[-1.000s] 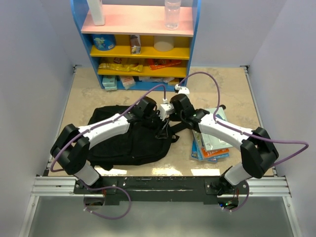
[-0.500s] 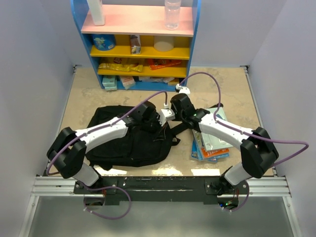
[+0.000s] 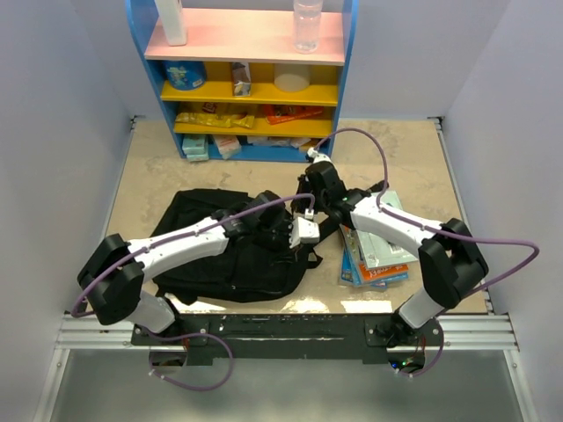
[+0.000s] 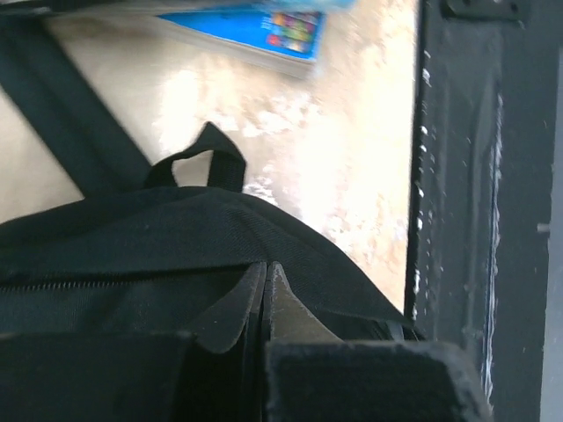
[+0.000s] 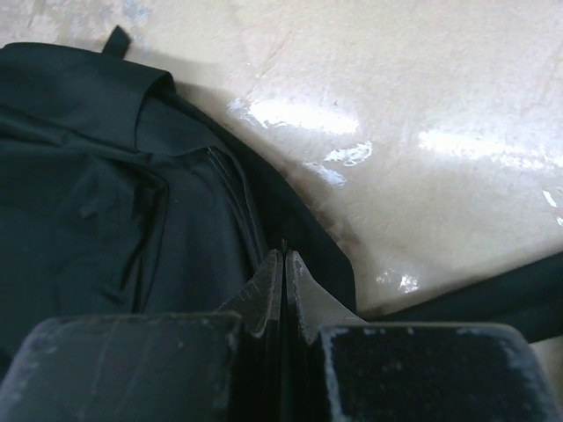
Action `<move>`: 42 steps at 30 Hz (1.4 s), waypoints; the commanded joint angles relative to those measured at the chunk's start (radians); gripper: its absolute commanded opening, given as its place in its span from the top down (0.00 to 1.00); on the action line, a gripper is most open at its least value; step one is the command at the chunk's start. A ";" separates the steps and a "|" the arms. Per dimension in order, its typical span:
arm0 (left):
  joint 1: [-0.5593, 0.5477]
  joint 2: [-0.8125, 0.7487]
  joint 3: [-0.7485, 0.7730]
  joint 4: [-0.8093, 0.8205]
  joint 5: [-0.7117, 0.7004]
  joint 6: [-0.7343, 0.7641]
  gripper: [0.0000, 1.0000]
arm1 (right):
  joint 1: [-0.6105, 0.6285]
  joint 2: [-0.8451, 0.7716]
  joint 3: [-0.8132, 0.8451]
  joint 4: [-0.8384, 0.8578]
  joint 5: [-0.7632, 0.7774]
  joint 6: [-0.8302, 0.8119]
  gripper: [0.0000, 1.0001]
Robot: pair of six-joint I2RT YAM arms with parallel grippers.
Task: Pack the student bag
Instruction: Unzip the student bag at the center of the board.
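Top external view: large black soft fabric backpack lies flat on the worktop, your left pincer and right pincer clenched at its top end; tugging may slip thin cloth free.

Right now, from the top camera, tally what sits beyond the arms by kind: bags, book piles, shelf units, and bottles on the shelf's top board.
Bag: 1
Book pile: 1
Shelf: 1
Bottles on its top board: 2, white bottle and clear bottle
Total: 5
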 commanded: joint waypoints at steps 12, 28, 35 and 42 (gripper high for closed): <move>-0.178 0.026 0.130 -0.194 0.159 0.134 1.00 | -0.026 0.231 0.329 0.093 0.003 -0.107 1.00; -0.189 0.051 0.183 -0.195 0.156 0.146 1.00 | -0.026 0.444 0.521 0.123 -0.070 -0.128 1.00; -0.188 0.056 0.192 -0.180 0.112 0.129 0.92 | -0.018 0.429 0.547 0.130 -0.098 -0.131 1.00; -0.077 0.002 0.299 -0.235 -0.003 0.080 0.47 | -0.026 0.306 0.429 0.103 0.008 -0.150 0.33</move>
